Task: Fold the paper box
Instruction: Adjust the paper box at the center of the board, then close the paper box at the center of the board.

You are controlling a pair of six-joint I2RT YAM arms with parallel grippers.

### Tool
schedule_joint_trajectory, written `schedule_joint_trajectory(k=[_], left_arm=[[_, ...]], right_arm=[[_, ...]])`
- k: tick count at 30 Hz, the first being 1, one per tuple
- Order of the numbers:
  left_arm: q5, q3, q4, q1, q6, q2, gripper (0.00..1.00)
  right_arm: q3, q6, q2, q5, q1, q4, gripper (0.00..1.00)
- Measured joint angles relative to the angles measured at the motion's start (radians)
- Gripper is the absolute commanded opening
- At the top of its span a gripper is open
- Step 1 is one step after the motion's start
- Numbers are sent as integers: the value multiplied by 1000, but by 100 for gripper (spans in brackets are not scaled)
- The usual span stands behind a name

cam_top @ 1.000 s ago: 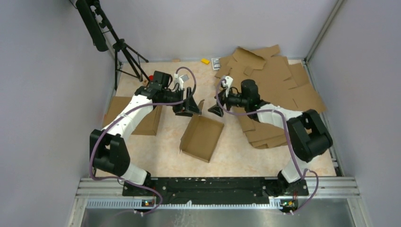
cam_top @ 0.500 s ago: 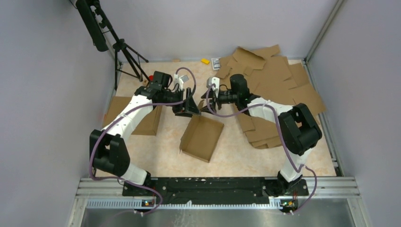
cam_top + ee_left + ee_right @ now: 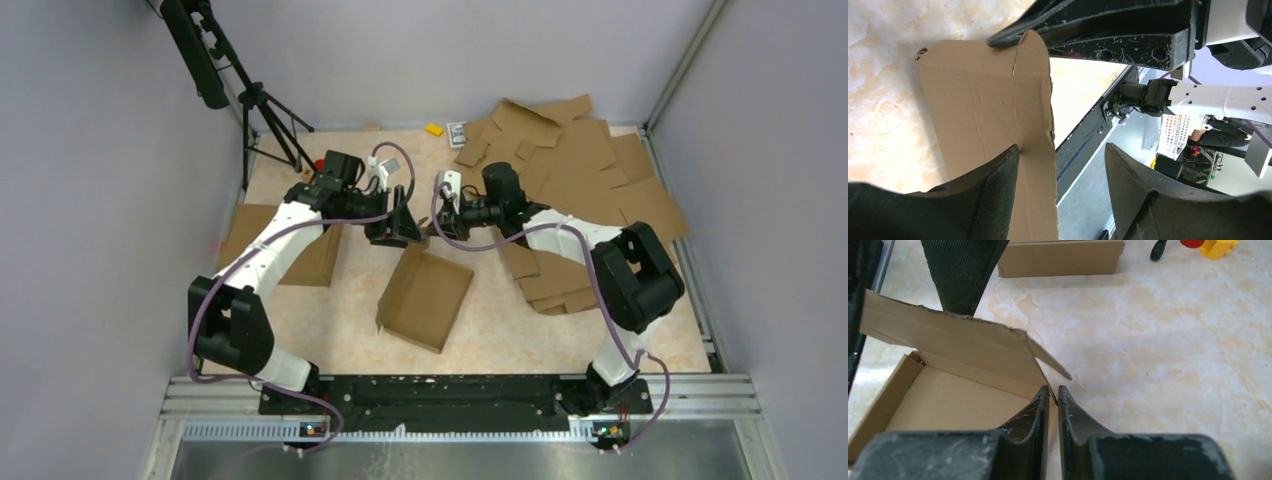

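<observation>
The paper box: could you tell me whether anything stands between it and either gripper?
Nothing visible does: the right gripper pinches the paper box at a wall corner, and the open left gripper has the raised flap against one finger.

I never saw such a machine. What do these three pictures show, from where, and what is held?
It is two robot arms bolted to a table. One picture looks down from above; the other two come from a camera on each wrist. On the table lie the half-folded paper box, a pile of flat cardboard sheets and a closed box. The right tool is pinched on a wall of the paper box. The left tool stands open around a raised flap, gripping nothing.
</observation>
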State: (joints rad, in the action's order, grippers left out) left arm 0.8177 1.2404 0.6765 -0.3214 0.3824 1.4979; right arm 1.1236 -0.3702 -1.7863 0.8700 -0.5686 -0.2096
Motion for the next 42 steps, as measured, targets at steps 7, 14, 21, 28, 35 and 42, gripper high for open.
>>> schedule_joint_trajectory(k=[7, 14, 21, 28, 35, 42], left_arm=[[-26, -3, 0, 0, 3, -23, 70], [-126, -3, 2, 14, -3, -65, 80], [-378, -24, -3, 73, -26, -250, 92], [-580, -116, -39, 138, -64, -444, 89], [-621, -327, -149, 145, -134, -484, 90], [-572, -388, -285, 177, -173, -445, 90]], right_arm=[[-77, 40, 85, -53, 0, 2, 0], [-170, 123, 164, -161, 0, -32, 0], [-272, 208, 254, -274, 0, -75, 0], [-327, 222, 307, -352, 0, -100, 0], [-338, 216, 314, -334, 2, -103, 0], [-337, 216, 314, -301, 11, -97, 0]])
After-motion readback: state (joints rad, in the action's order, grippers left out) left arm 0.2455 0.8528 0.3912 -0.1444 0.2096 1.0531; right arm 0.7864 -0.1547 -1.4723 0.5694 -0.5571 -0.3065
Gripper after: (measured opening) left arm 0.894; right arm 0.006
